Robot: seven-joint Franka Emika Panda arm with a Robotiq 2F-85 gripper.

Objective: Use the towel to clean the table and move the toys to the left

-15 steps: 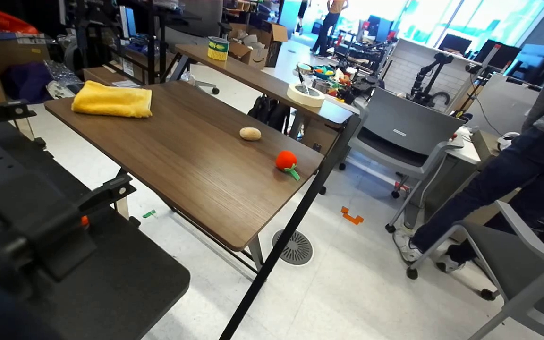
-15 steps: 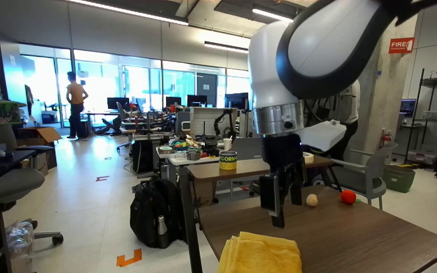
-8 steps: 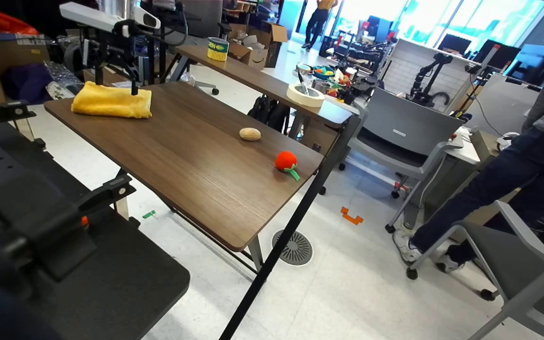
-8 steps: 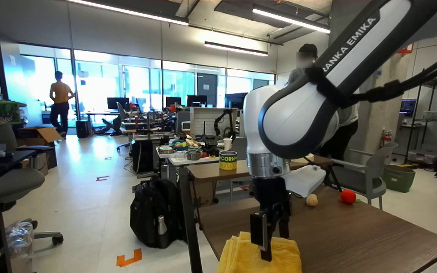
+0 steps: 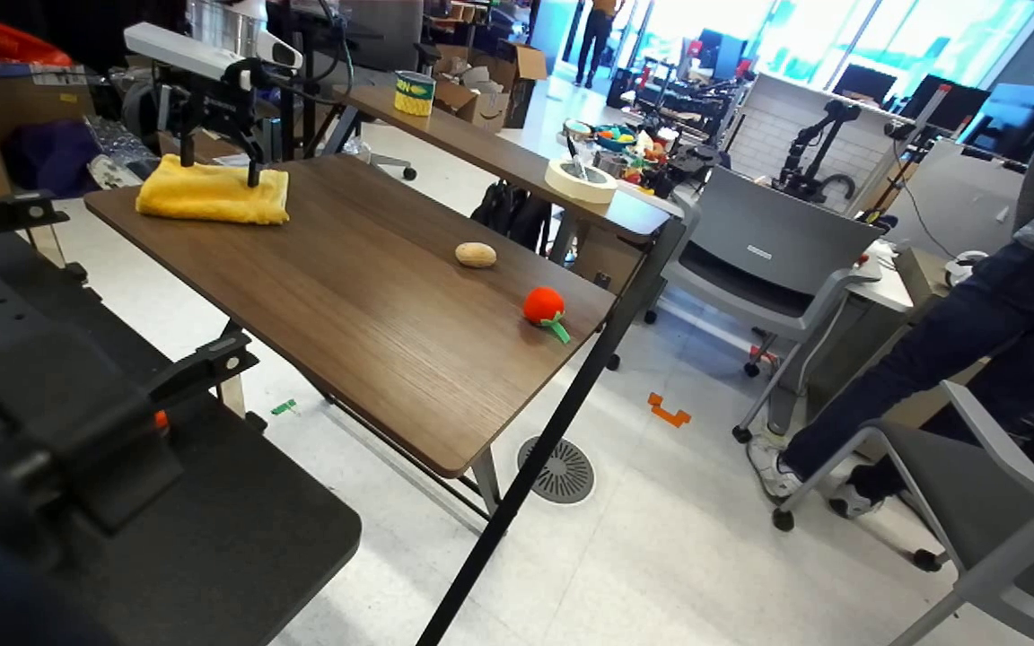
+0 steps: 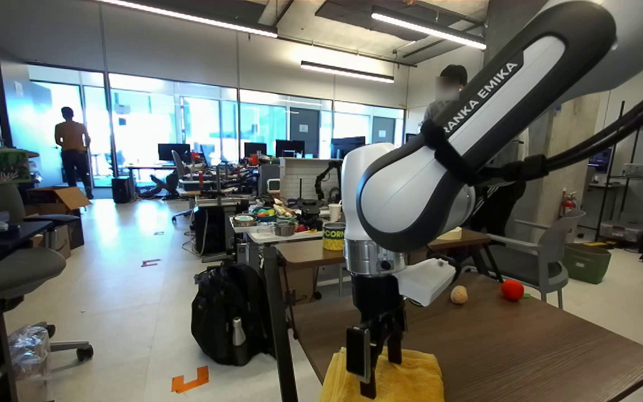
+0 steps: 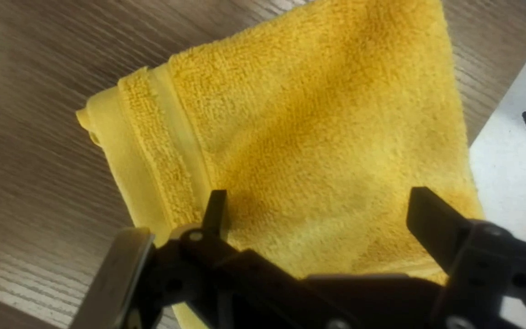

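Note:
The yellow towel (image 5: pixel 212 205) lies folded at one end of the brown table (image 5: pixel 364 296), and it fills most of the wrist view (image 7: pixel 313 128). My gripper (image 7: pixel 318 191) points down at it, open, with its fingers wide apart over the cloth. In both exterior views the fingertips are right at the towel's top; whether they press into it I cannot tell. Toward the opposite end of the table rest the tan oval toy (image 5: pixel 476 255) and the red round toy (image 5: pixel 543 307) with its green bit, both apart from the gripper.
A raised shelf (image 5: pixel 481 144) runs along the table's long side, bearing a corn can (image 5: pixel 414 93) and a tape roll (image 5: pixel 581 179). A black desk (image 5: pixel 239 529) stands opposite. A backpack (image 6: pixel 232 312) sits on the floor, and a person (image 5: pixel 957 332) stands nearby.
My arm has come across to the towel and lowered, bringing the open fingers down to the cloth. Towel and toys have stayed put. A person in the background has moved a little to the left.

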